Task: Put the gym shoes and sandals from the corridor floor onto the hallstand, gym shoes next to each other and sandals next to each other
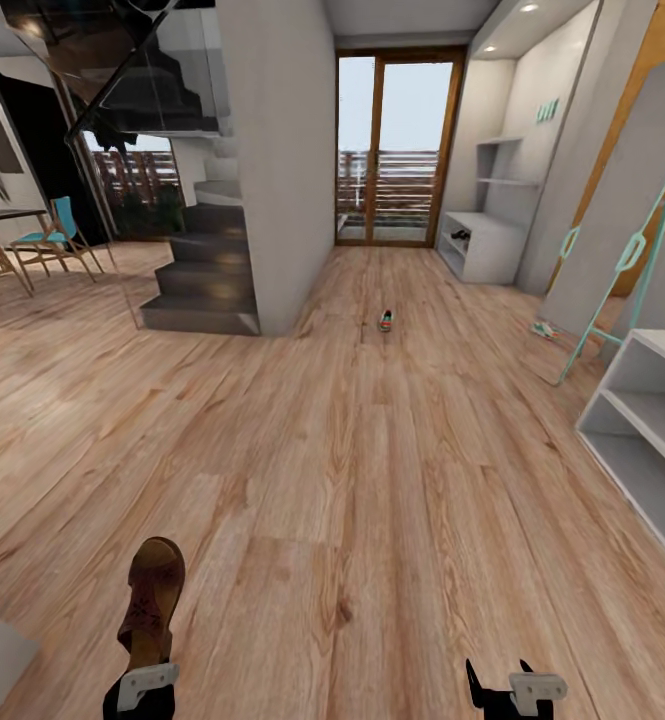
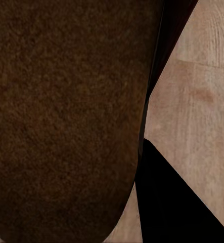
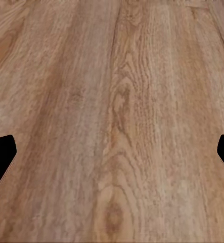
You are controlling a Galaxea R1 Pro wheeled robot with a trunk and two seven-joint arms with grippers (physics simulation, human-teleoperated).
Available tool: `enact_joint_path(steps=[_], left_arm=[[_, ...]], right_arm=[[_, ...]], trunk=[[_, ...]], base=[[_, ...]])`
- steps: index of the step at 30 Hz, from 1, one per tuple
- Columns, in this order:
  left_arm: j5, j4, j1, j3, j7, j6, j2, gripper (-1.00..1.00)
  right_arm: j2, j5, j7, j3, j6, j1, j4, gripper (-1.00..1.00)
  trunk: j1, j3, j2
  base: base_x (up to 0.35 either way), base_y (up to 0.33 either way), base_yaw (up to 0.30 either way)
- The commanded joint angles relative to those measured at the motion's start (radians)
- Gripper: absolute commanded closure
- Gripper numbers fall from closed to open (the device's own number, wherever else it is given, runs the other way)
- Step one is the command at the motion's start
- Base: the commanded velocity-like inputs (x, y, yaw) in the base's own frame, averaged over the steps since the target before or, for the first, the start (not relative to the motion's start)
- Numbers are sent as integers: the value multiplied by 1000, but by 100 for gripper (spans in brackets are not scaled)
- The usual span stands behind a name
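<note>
Left gripper [image 1: 142, 680] clamped on a sandal [image 1: 152, 600]; right gripper [image 1: 507, 690] spread, empty.

Sandal held above the floor [image 1: 352, 480], sole close before the left wrist camera. One gym shoe [image 1: 385, 321] far ahead mid-corridor, another [image 1: 543, 328] near the right wall. Hallstand [image 1: 487, 245] beside the glass door, something dark on its shelf.
</note>
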Motion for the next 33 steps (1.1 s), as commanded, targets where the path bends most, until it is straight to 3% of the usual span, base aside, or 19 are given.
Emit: enact_joint_path(steps=[1,33], left_arm=[[-10,0,-1,9,-4,-4,-1,100],[-10,0,-1,9,-4,-4,-1,100]], right_arm=[[0,1,10,-9,-3,-1,1,-100],[0,1,10,-9,-3,-1,1,-100]], trunk=[[0,-1,0],[0,-1,0]], base=[[337,0,0],[337,0,0]])
